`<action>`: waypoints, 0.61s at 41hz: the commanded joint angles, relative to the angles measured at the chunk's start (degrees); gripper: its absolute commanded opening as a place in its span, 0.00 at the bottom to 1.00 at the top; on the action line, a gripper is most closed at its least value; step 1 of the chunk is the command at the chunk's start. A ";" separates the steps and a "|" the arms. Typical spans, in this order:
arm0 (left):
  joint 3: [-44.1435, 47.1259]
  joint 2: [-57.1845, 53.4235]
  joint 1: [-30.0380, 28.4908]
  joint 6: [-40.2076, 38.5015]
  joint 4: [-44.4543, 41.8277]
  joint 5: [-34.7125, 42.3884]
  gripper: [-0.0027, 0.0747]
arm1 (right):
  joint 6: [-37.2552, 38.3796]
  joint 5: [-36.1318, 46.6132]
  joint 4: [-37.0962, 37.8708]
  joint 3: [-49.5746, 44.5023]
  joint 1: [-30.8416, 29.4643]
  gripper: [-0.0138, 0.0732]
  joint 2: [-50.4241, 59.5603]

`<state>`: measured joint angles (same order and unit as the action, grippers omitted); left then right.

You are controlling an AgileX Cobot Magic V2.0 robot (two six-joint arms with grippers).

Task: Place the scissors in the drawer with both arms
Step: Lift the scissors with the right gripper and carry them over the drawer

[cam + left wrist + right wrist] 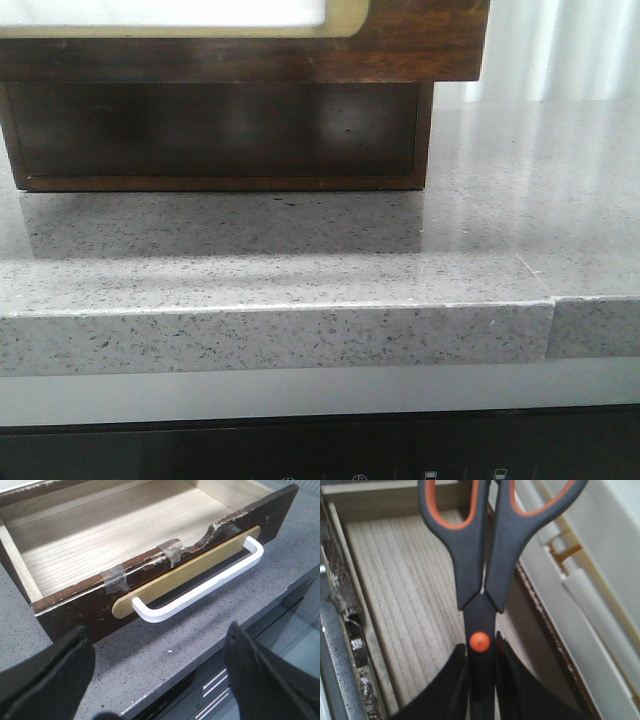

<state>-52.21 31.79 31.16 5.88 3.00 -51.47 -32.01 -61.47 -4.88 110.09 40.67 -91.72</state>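
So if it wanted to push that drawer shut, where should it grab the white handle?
Around the middle of the white handle's bar, coming straight at the drawer front. The bar stands off the face on two posts, leaving a gap behind it for one finger. The open left gripper already faces it, fingers spread either side.

The left gripper (160, 680) shows in its wrist view as two black fingers (50, 680) spread wide apart, with nothing between them and nothing touching them. The right gripper (482, 680) shows in its own wrist view with its black fingers (530, 690) drawn close together, pinched on the scissors (482, 580) by the blades just past the pivot, handles pointing away from the wrist. Neither arm appears in the front view.
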 commanded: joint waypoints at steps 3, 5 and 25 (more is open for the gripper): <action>-1.82 0.38 0.43 -0.55 0.17 4.59 0.71 | -3.01 -0.76 0.09 1.88 -0.01 0.15 -1.29; -1.82 0.38 0.43 -0.55 0.17 4.59 0.71 | -3.51 -1.96 0.09 1.88 -0.01 0.15 -2.35; -1.82 0.38 0.43 -0.55 0.17 4.59 0.71 | -3.32 -5.76 4.28 1.88 -0.01 0.31 -7.06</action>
<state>-52.21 31.79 31.16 5.88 3.00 -51.47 -35.21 -69.35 -0.95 110.09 40.67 -101.61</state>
